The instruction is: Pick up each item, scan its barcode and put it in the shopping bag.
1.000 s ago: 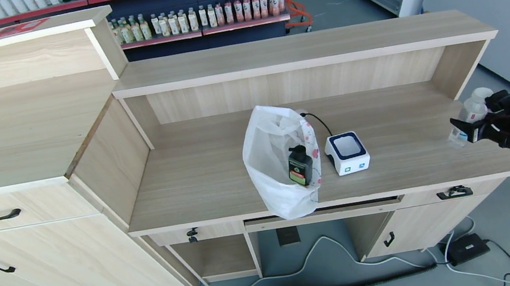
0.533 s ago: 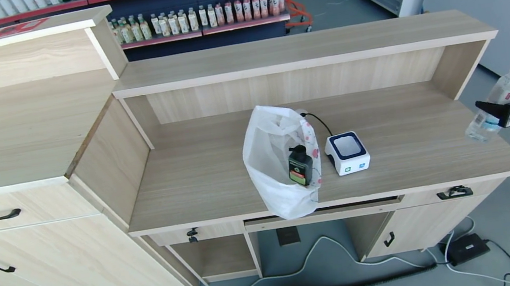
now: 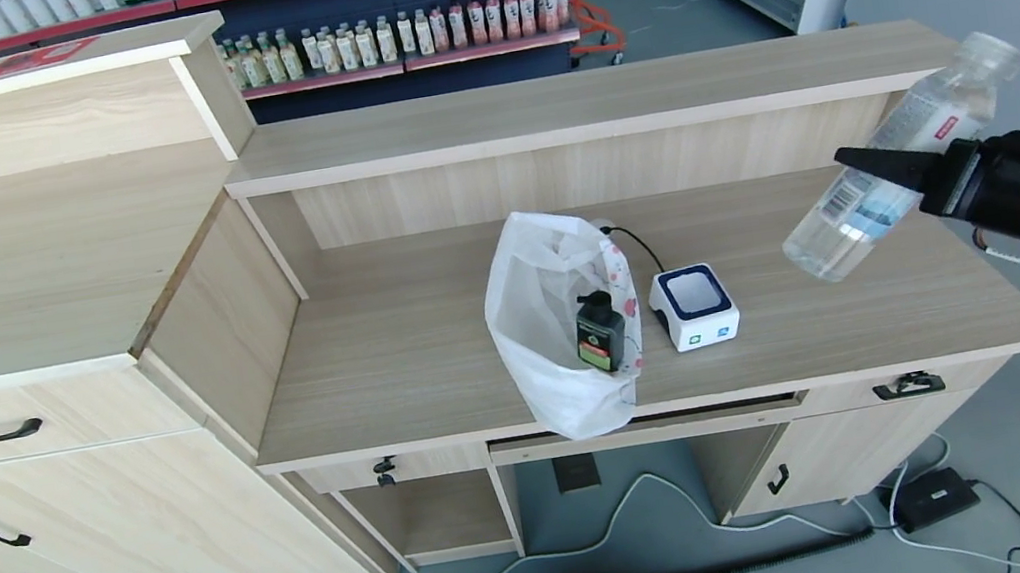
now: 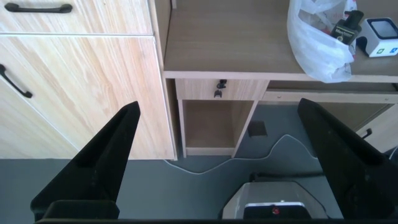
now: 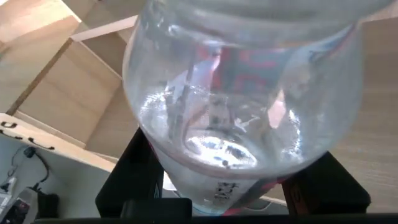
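A clear water bottle (image 3: 890, 159) with a white cap hangs tilted above the right end of the counter, base pointing down toward the scanner side. My right gripper (image 3: 907, 171) is shut on the water bottle (image 5: 245, 99) around its middle. The white barcode scanner (image 3: 694, 304) sits on the counter left of and below the bottle. Beside it stands the open white shopping bag (image 3: 556, 320) holding a dark bottle (image 3: 600, 334). My left gripper (image 4: 217, 155) is open, high in front of the counter, with the shopping bag (image 4: 317, 37) far off.
The wooden counter (image 3: 781, 337) has a raised back shelf (image 3: 604, 101) and a tall cabinet (image 3: 32, 267) on the left. The scanner cable (image 3: 635, 242) runs behind the bag. Floor cables (image 3: 664, 506) lie under the desk.
My right arm has lifted the water bottle off the counter's right end, swung it up and leftward over the counter, and tilted it more.
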